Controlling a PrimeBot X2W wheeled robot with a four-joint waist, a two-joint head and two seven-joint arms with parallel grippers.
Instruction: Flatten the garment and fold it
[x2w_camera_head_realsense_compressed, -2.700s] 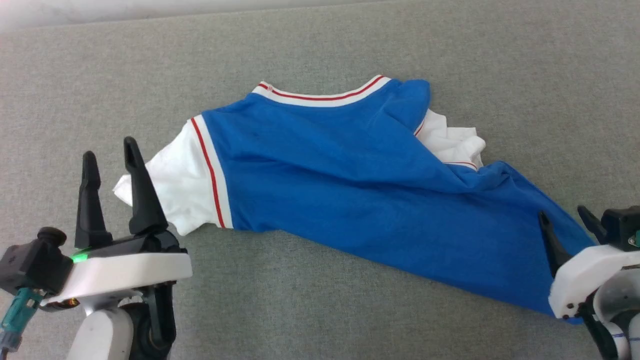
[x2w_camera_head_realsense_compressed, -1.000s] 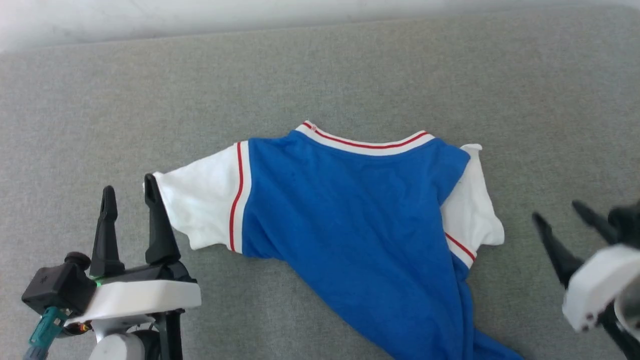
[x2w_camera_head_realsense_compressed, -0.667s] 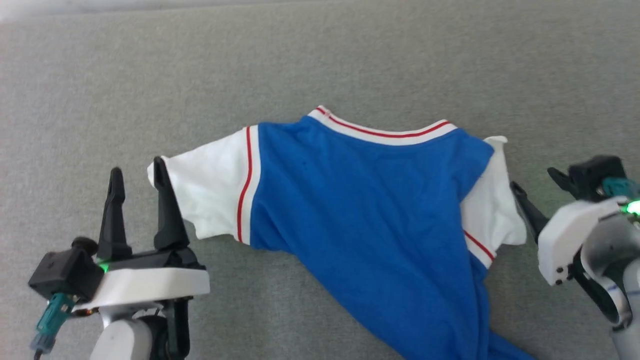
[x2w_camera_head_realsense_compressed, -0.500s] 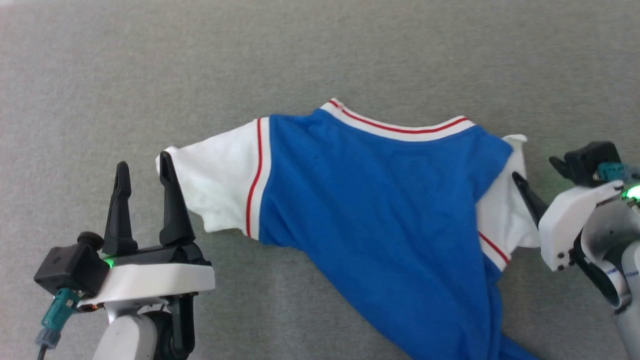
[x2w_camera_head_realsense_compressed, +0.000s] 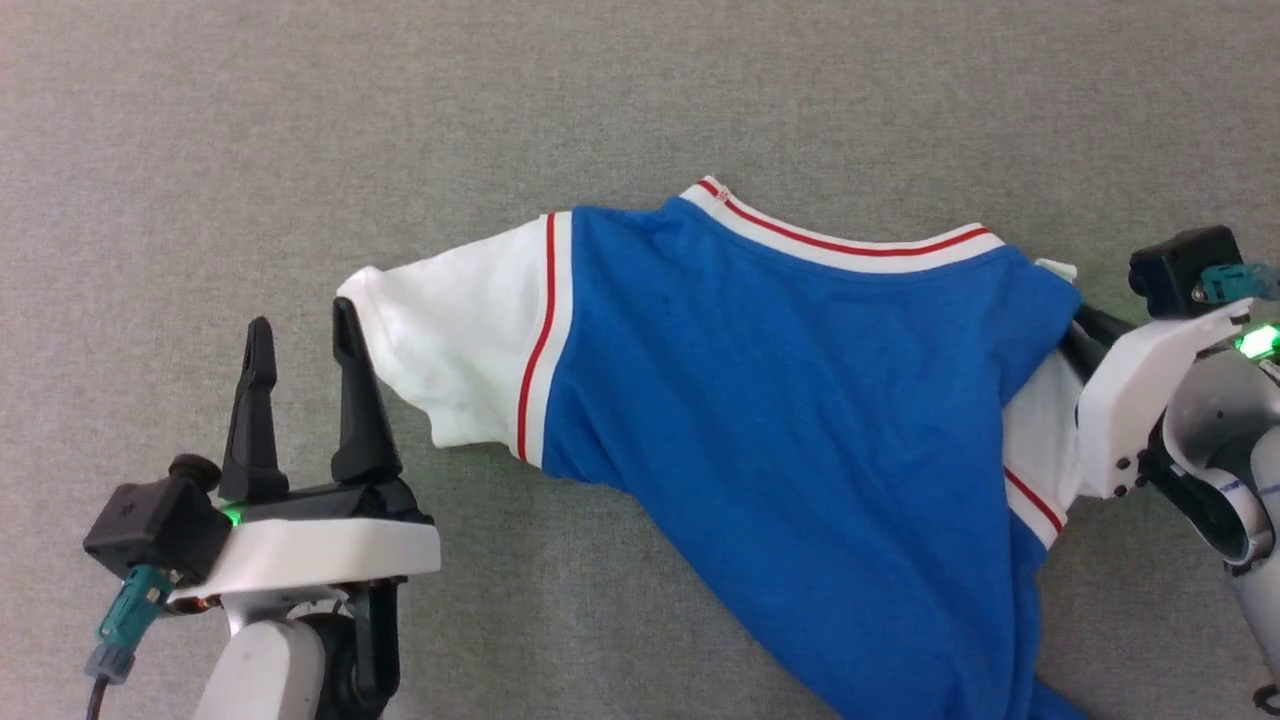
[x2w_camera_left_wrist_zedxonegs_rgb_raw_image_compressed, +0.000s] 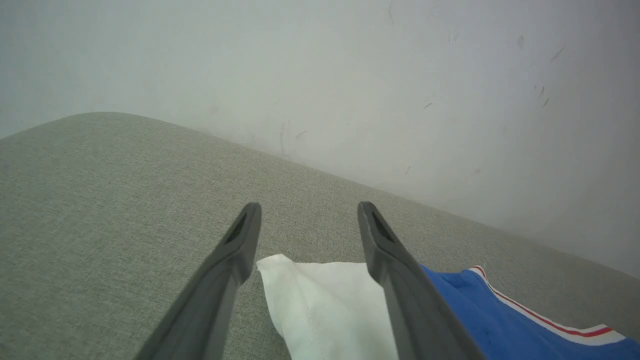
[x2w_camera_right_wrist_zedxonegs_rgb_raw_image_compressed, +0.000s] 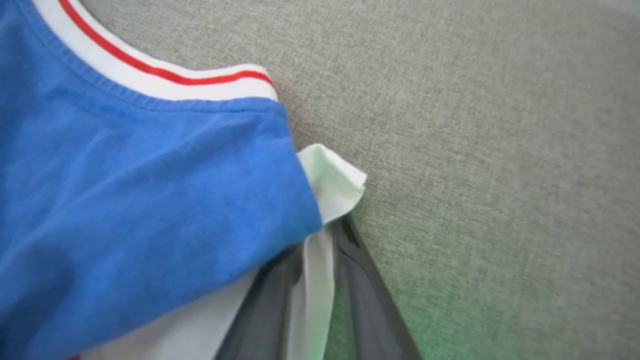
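The garment (x2w_camera_head_realsense_compressed: 800, 420), a bright blue jersey with white sleeves and red-striped trim, lies back-up on the grey surface, and its lower part runs off the bottom edge. My left gripper (x2w_camera_head_realsense_compressed: 302, 318) stands open at the tip of the left white sleeve (x2w_camera_head_realsense_compressed: 450, 340). In the left wrist view that sleeve's corner (x2w_camera_left_wrist_zedxonegs_rgb_raw_image_compressed: 320, 305) lies between the spread fingers of my left gripper (x2w_camera_left_wrist_zedxonegs_rgb_raw_image_compressed: 308, 207). My right gripper (x2w_camera_head_realsense_compressed: 1080, 335) is at the right sleeve, partly under the blue shoulder. The right wrist view shows the right gripper (x2w_camera_right_wrist_zedxonegs_rgb_raw_image_compressed: 322, 245) shut on a fold of white sleeve fabric (x2w_camera_right_wrist_zedxonegs_rgb_raw_image_compressed: 332, 182).
The grey woven surface (x2w_camera_head_realsense_compressed: 600, 100) stretches all round the garment, with open room behind the collar and to the left. A pale wall (x2w_camera_left_wrist_zedxonegs_rgb_raw_image_compressed: 350, 75) rises behind the surface's far edge in the left wrist view.
The head camera has shifted. My right gripper has moved in from the right to the right sleeve and closed on it. The left gripper stays open at the left sleeve.
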